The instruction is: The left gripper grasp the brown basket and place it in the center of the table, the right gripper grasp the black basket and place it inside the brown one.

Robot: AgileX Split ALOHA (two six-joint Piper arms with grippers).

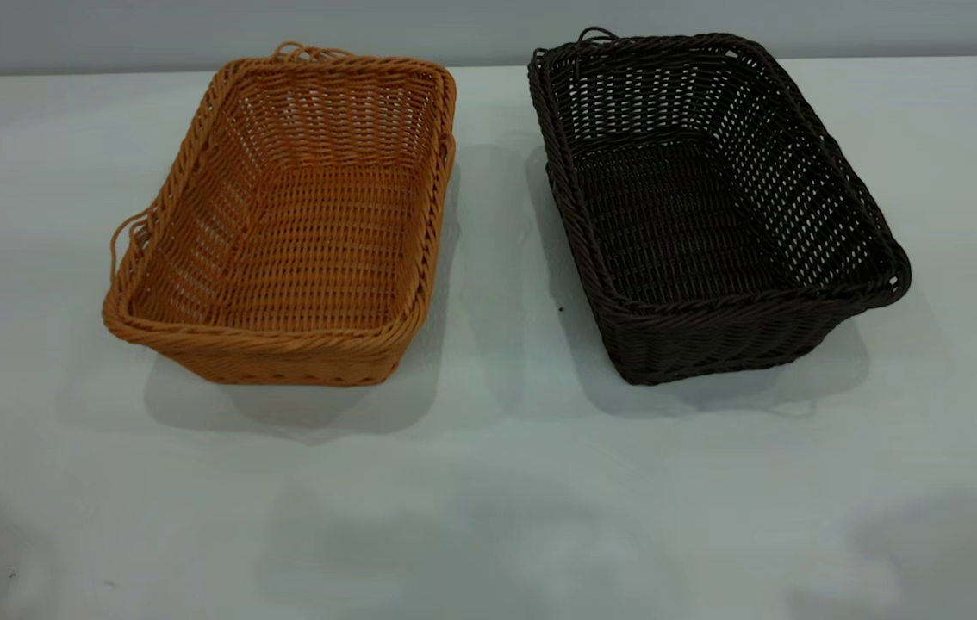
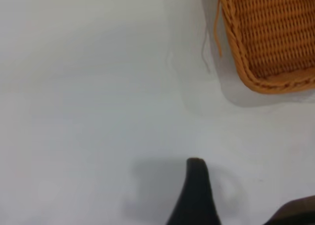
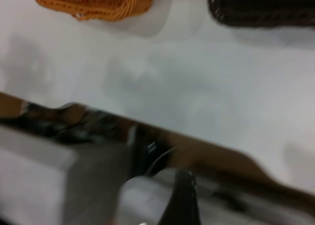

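Your brown basket (image 1: 295, 215) sits upright on the white surface (image 1: 488, 482), just beside the black basket (image 1: 712, 207) with a gap between them. Neither pincer touches a basket; whether they are released or clenched cannot be told.

No readable text, label, brand, number or sign appears in any view — the brown basket (image 1: 299, 224), the black basket (image 1: 704, 207) beside it and the table (image 1: 488, 499) under both are all unmarked.
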